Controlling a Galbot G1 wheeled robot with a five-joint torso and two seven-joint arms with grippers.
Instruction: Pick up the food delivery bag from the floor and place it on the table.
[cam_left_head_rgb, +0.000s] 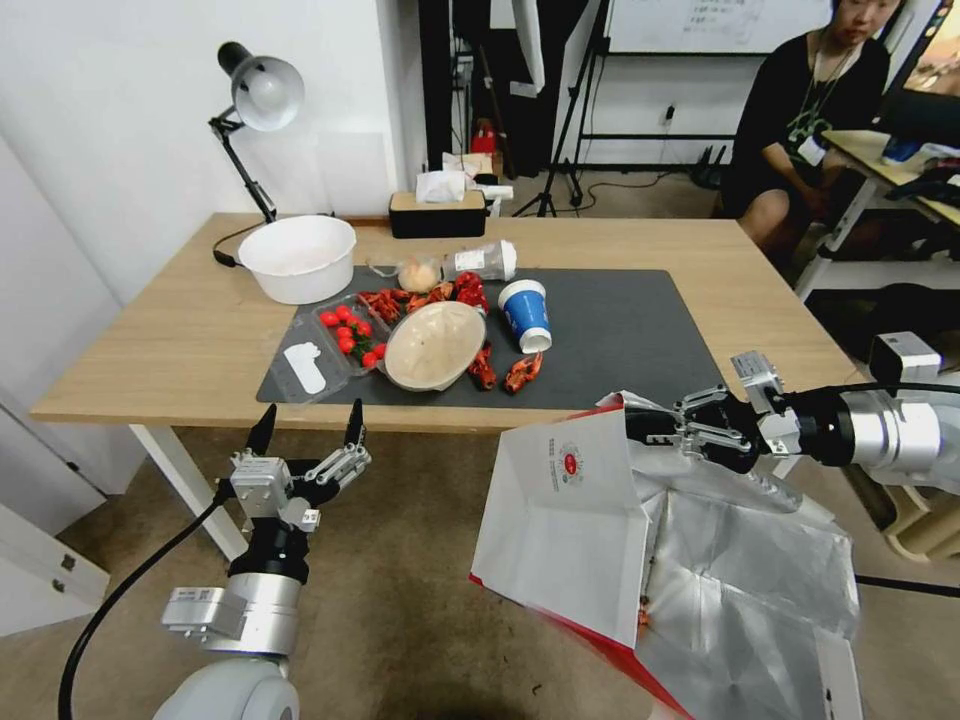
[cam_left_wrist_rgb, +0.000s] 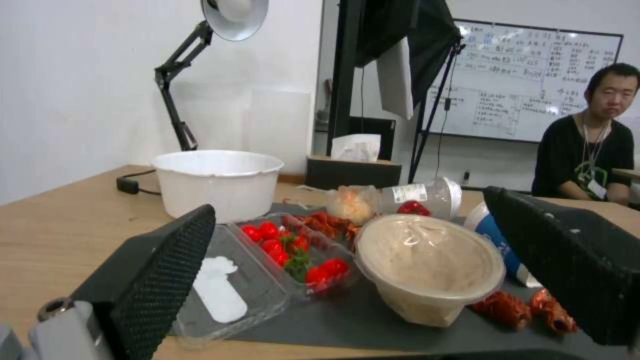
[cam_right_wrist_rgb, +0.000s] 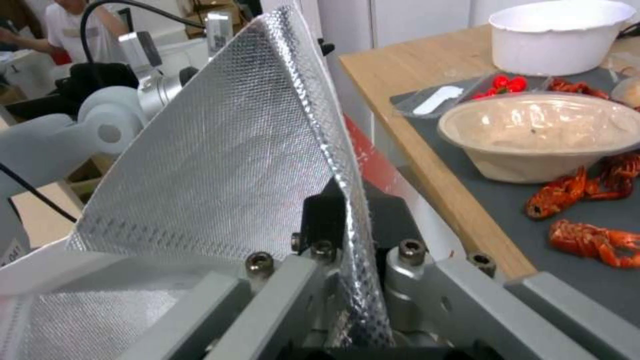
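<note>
The table (cam_left_head_rgb: 180, 340) lies just beyond both grippers, its dark grey mat (cam_left_head_rgb: 620, 340) crowded with a blue cup (cam_left_head_rgb: 297, 257), a lidded beige bowl (cam_left_head_rgb: 433, 345) and crayfish (cam_left_head_rgb: 521, 372). The food delivery bag (cam_left_head_rgb: 600, 540) hangs from the right gripper (cam_left_head_rgb: 660, 425), tilted above the floor (cam_left_head_rgb: 400, 600) at the table's near edge, its foil-lined rim clamped between the fingers. The left gripper (cam_left_head_rgb: 310, 425) hovers spread wide and empty, in front of the table's front edge.
</note>
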